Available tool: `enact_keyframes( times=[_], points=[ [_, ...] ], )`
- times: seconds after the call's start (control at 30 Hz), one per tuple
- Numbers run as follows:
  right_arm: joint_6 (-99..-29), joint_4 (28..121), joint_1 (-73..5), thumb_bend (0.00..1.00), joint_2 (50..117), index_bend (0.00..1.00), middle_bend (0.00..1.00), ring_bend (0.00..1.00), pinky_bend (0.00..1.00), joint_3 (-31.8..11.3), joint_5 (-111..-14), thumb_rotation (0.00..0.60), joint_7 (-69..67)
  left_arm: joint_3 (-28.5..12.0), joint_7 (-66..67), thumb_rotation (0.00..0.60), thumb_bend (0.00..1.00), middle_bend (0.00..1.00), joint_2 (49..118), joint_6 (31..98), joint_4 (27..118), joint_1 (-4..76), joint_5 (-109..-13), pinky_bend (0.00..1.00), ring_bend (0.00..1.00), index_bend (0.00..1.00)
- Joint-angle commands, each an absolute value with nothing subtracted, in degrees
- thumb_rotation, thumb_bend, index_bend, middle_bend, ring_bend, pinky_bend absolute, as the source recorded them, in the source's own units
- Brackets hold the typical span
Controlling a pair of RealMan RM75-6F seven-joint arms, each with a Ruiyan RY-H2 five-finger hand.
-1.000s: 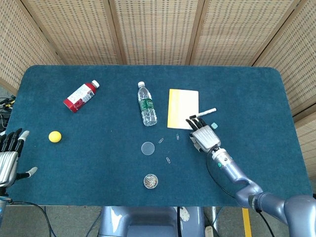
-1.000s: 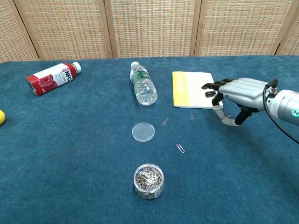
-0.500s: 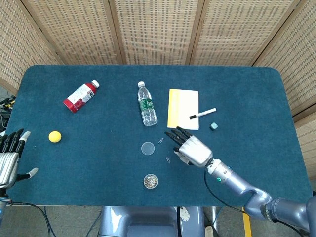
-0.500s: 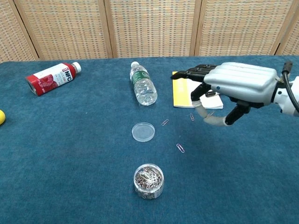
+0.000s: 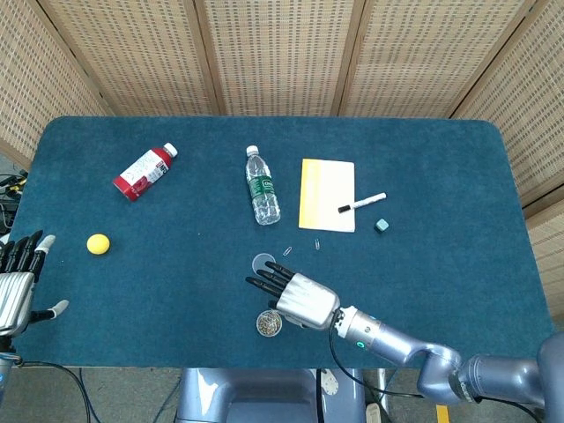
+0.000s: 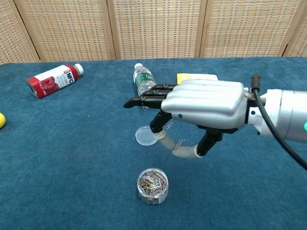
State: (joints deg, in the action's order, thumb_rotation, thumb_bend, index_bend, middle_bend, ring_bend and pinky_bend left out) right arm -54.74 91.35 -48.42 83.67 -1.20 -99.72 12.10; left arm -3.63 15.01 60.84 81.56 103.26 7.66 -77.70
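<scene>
My right hand (image 5: 295, 297) (image 6: 199, 106) hovers palm down, thumb and index finger pinched together and the other fingers stretched leftward, above the small clear jar of paper clips (image 5: 269, 322) (image 6: 152, 185) and the round clear lid (image 5: 262, 262) (image 6: 145, 136). It holds a paper clip. A loose paper clip (image 5: 287, 250) lies beyond the lid, another paper clip (image 5: 316, 242) nearer the notepad. My left hand (image 5: 16, 282) rests open at the table's left front edge, nearest the yellow ball (image 5: 98, 243) (image 6: 1, 120).
A water bottle (image 5: 261, 186) (image 6: 145, 84) lies mid-table, a red drink bottle (image 5: 143, 172) (image 6: 53, 79) at back left. A yellow-and-white notepad (image 5: 327, 194) (image 6: 196, 76) carries a marker (image 5: 361, 203); a small eraser (image 5: 381, 226) sits right of it. Wicker screens stand behind the blue table (image 5: 458, 194).
My right hand has swept from beside the notepad leftward and toward the front edge, now over the jar and lid. The left hand has not moved.
</scene>
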Motion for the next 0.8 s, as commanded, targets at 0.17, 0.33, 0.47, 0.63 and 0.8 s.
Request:
enact_keyframes(
  times=[0.17,0.33,0.47,0.63,0.8],
  points=[
    [-50.52,91.53,-50.06,0.38,87.81,0.67,0.0,0.0,0.0,-2.57,-96.21,0.6,15.96,-3.66,14.7,0.6,0.0,0.0,60.77,81.16,103.13,7.82,-77.5,0.0,0.0,0.0],
    [-48.38,90.43,-51.03,0.38,90.13,0.67,0.0,0.0,0.0,-3.7,-93.57,0.6,17.33,-3.66,14.82,0.6,0.0,0.0,60.85,80.86,103.09,7.98,-77.35,0.0,0.0,0.0],
    [-46.32,88.48,-51.63,0.38,92.52,0.67,0.0,0.0,0.0,-5.05,-89.71,0.6,19.63,-3.67,14.55,0.6,0.0,0.0,60.71,80.99,103.18,7.91,-77.39,0.0,0.0,0.0],
    [-45.33,88.55,-51.76,0.38,93.64,0.67,0.0,0.0,0.0,-5.47,-86.89,0.6,21.6,-3.71,14.18,0.6,0.0,0.0,60.53,80.96,103.12,7.9,-77.35,0.0,0.0,0.0],
    [-45.53,89.39,-51.77,0.38,94.82,0.67,0.0,0.0,0.0,-5.92,-85.05,0.6,22.82,-3.73,13.99,0.6,0.0,0.0,60.48,80.67,102.96,8.01,-77.17,0.0,0.0,0.0]
  ],
)
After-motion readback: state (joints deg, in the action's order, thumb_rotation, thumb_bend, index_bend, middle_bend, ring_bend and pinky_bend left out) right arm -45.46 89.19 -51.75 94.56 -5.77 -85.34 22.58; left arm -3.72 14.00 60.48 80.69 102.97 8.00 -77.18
